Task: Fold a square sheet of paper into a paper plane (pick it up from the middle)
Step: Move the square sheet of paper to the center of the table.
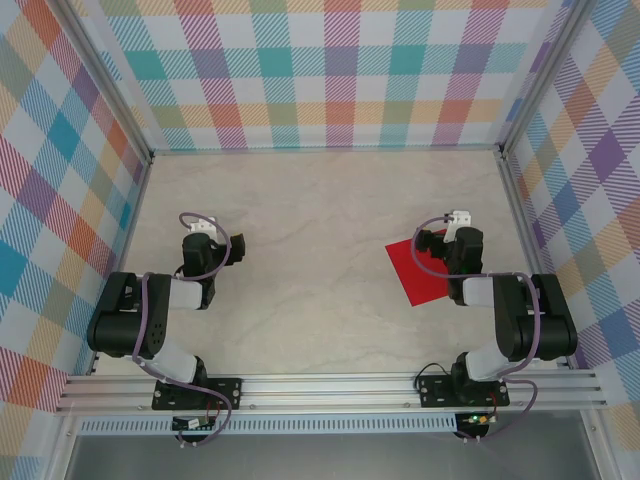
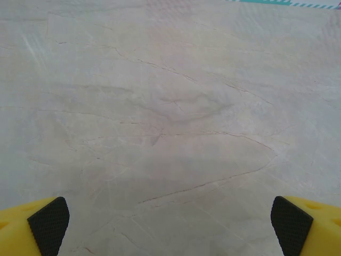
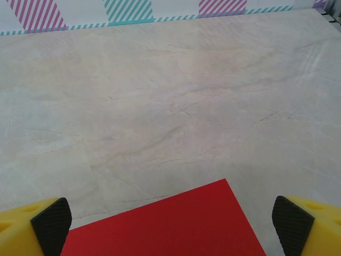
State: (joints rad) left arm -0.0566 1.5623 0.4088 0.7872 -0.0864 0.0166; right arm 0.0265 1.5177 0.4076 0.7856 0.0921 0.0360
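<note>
**Step in hand: approach to the square sheet of paper (image 1: 415, 275); no fold begun.**
The sheet lies flat and uncreased at about 3 o'clock on the desk (image 1: 320, 210), bright red and askew to the desk edges. The right hand (image 3: 171, 224) hangs above its far part, fingers wide apart and holding nothing. The left hand (image 2: 169, 224), at 9 o'clock, is likewise spread over bare desk, well apart from the sheet. Judgement: the next move calls for a descent onto the sheet's middle and a pinch; thin paper lying flush may resist.

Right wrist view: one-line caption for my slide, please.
Open right gripper hovers over the flat red square sheet of paper on the marble-look table.
</note>
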